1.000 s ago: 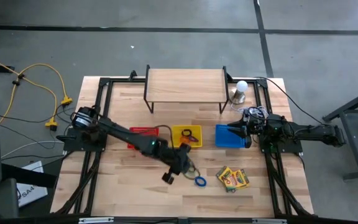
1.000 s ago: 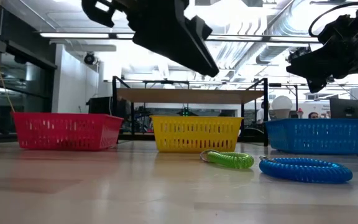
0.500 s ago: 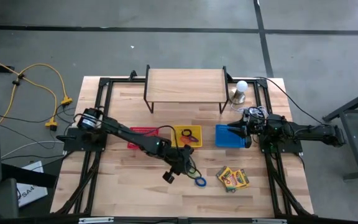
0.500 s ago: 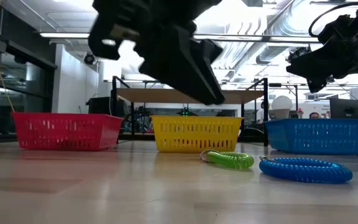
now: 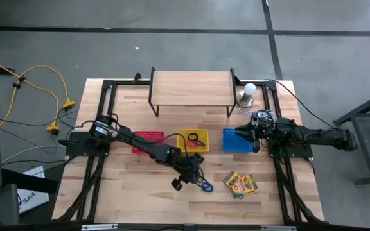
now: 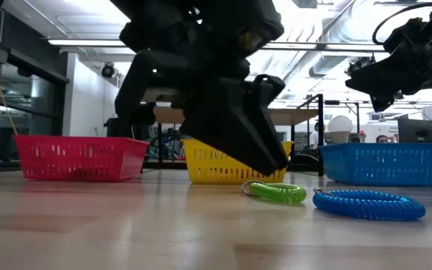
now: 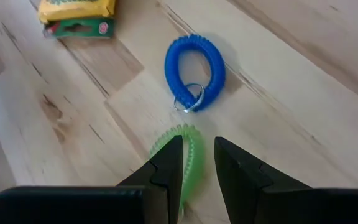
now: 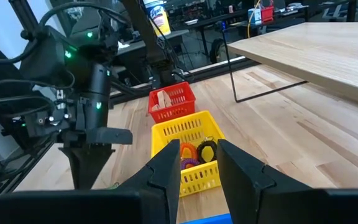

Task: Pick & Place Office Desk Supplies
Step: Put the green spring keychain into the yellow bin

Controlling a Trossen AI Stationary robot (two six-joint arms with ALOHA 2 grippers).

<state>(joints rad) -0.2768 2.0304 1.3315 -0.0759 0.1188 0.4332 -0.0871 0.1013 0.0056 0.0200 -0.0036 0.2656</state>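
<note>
Left wrist view: left end effector (image 7: 197, 163) open over green ring (image 7: 188, 155); crayon box (image 7: 76, 14) lettering unreadable.

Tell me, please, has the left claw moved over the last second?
Yes. In the low view the left claw has come down toward the green ring, now level with the yellow basket instead of above it.

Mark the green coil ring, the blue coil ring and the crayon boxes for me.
green coil ring (image 7: 190, 147), left wrist view, its upper arc.
blue coil ring (image 7: 215, 62), left wrist view, its coil.
crayon boxes (image 5: 240, 184), high view, their middle.
</note>
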